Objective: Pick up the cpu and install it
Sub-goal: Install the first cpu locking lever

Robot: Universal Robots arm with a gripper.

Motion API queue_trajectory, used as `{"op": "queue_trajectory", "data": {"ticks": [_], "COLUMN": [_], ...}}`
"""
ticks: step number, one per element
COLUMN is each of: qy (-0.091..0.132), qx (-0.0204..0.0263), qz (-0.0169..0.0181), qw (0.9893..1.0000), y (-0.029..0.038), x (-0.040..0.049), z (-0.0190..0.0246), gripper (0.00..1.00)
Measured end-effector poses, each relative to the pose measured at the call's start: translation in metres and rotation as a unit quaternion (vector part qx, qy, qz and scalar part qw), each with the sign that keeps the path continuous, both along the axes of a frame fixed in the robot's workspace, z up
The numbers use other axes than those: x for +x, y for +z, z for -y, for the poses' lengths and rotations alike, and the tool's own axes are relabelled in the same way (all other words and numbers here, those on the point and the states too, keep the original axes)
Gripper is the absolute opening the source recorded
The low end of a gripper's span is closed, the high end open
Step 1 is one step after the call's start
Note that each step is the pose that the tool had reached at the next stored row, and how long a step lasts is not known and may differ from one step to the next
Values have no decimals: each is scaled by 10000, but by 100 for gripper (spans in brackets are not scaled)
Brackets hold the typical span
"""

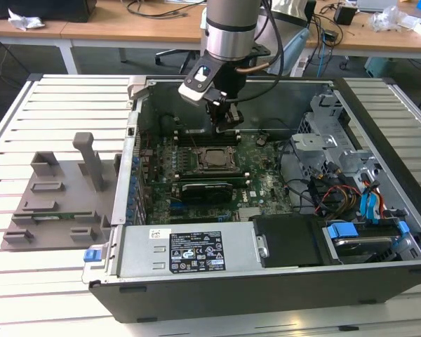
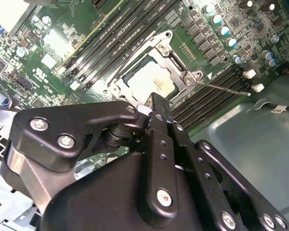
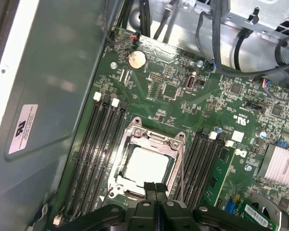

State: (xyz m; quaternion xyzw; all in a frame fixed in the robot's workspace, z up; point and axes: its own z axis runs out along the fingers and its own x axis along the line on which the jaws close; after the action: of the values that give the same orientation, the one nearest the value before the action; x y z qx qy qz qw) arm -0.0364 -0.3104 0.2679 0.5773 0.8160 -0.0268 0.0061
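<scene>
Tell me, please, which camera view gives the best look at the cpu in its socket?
The first wrist view: the cpu lies nearly whole and unobstructed inside the socket frame. In the second wrist view the gripper covers part of the cpu. In the exterior view the cpu is a small patch below the gripper.

The cpu [image 3: 145, 169] lies in the socket frame [image 3: 130, 139], between memory slots [image 3: 94, 154].

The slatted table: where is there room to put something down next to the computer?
The slatted table is bare beyond the grey holder tray, toward the desks, and along the case's far side at the exterior view's right. Inside the case it is crowded: motherboard, cables, drive cage.
</scene>
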Motion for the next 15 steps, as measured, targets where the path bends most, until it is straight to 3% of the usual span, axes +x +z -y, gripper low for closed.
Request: {"op": "queue_trajectory", "data": {"ticks": [14,15], "qy": [484,652], "qx": [0,0], "qz": [0,0], "qw": [9988,9979], "y": [0,0], "x": [0,0], "z": [0,0], "gripper": [11,11]}}
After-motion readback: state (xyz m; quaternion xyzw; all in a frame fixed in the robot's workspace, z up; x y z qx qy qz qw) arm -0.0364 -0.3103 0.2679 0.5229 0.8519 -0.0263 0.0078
